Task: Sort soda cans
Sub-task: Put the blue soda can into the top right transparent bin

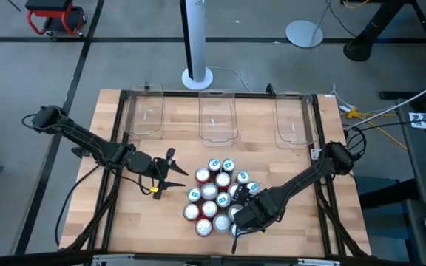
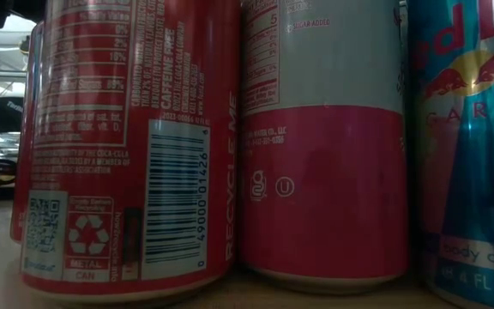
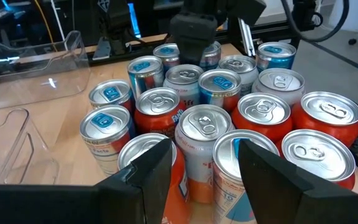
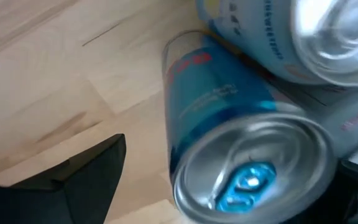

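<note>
While the left gripper (image 1: 170, 176) waits half-open at 9 o'clock of the soda cans (image 1: 217, 196), we see the right gripper (image 1: 244, 216) wide open straddling a teal can (image 4: 241, 155) at 4 o'clock.

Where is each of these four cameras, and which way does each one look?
High view: above the table, looking down at a slant; shows both arms, the soda cans and clear bins.
Low view: at table height, pressed close to a red can; no arm shows.
Left wrist view: on the left arm, facing the cans past the open left gripper.
Right wrist view: on the right arm, the open right gripper around a teal can.
All views share the can cluster.
</note>
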Controlling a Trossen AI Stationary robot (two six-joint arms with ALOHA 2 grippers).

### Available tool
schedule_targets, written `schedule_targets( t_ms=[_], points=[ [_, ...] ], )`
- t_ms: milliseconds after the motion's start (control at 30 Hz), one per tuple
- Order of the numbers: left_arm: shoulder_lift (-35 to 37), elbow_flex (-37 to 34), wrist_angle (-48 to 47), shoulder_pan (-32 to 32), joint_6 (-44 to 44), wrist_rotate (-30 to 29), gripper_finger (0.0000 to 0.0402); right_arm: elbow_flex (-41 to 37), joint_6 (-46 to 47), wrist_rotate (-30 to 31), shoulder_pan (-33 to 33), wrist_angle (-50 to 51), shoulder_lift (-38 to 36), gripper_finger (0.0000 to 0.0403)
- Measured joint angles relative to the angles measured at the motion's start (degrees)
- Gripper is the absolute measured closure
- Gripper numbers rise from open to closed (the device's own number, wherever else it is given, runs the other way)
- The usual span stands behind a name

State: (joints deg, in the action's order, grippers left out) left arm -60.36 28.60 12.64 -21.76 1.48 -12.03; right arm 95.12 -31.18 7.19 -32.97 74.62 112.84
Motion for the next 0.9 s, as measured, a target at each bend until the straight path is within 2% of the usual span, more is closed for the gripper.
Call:
schedule_targets(
  t_ms=[400, 500, 767, 900],
  points=[
    [0.0, 0.0, 0.0, 0.0, 0.0, 0.0, 0.0227, -0.6, -1.7, -0.3, 0.0, -4.3, 0.0, 0.0026],
    [0.0, 0.0, 0.0, 0.0, 0.0, 0.0, 0.0227, -0.6, -1.9, -0.2, 0.0, -4.4, 0.0, 0.0055],
    [0.0, 0.0, 0.0, 0.0, 0.0, 0.0, 0.0227, -0.5, -2.5, 0.6, 0.0, -3.8, 0.0, 0.0170],
    [0.0, 0.0, 0.0, 0.0, 0.0, 0.0, 0.0227, -0.5, -2.5, -0.6, 0.0, -3.2, -0.1, 0.0176]
  ],
)
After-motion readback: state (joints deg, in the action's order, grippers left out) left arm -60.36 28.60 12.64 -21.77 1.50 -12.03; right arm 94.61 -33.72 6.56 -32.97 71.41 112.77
